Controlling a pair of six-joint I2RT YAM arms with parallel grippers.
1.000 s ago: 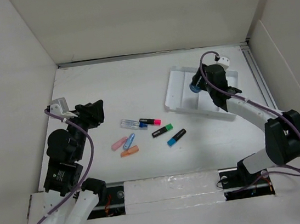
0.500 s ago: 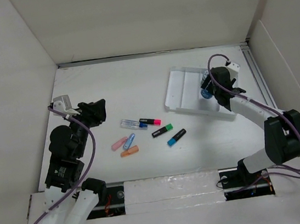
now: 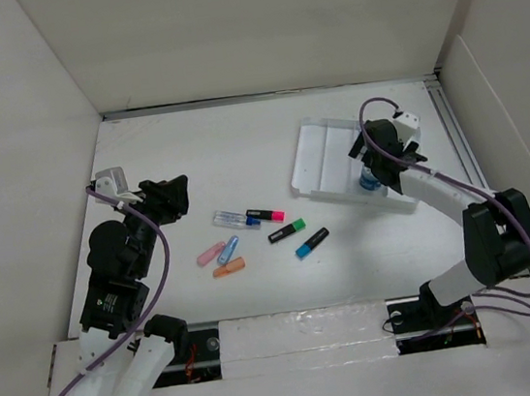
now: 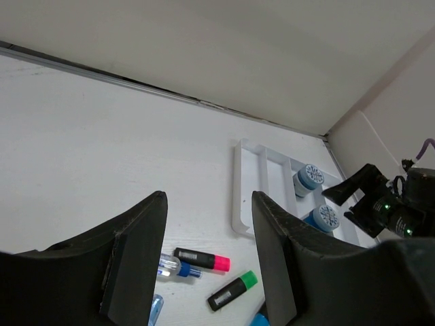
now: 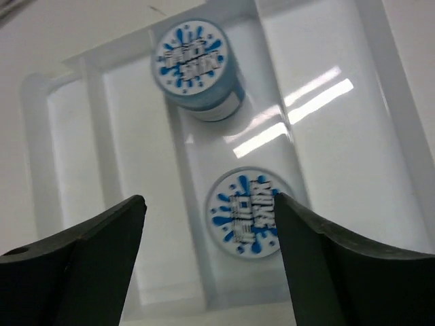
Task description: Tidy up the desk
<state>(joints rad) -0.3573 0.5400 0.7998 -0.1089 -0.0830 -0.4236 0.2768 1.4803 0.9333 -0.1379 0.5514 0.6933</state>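
Jar (image 5: pixel 246 212) now sits released in tray (image 5: pixel 326 136) beneath right claw (image 5: pixel 209 197), spread wide.

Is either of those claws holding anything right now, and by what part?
Nothing is held. The right gripper hangs open over a blue-lidded jar that stands in the tray. The left gripper is open and empty above the desk.

On the desk (image 3: pixel 200 148), two jars (image 5: pixel 196 66) stand in the tray (image 3: pixel 316 157) far right, markers (image 3: pixel 287 231) scattered left of it.
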